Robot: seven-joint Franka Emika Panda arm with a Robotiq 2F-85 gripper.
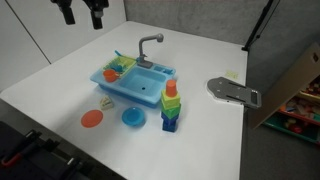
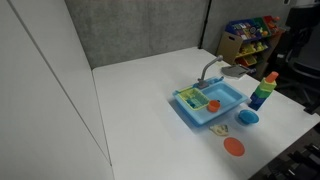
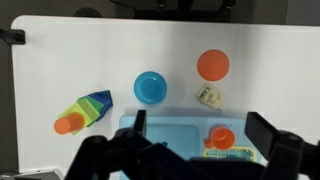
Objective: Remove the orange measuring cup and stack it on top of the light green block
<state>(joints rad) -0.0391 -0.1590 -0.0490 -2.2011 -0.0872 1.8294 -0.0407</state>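
Orange measuring cup point(image 2: 213, 104) sits on the toy sink's side ledge.

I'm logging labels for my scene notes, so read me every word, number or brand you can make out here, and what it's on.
No text can be read in any view.
Small cream item beside the toy sink: any print is too blurred to read.
Packages on the shelf in an exterior view: colourful, but too small and blurred to read.
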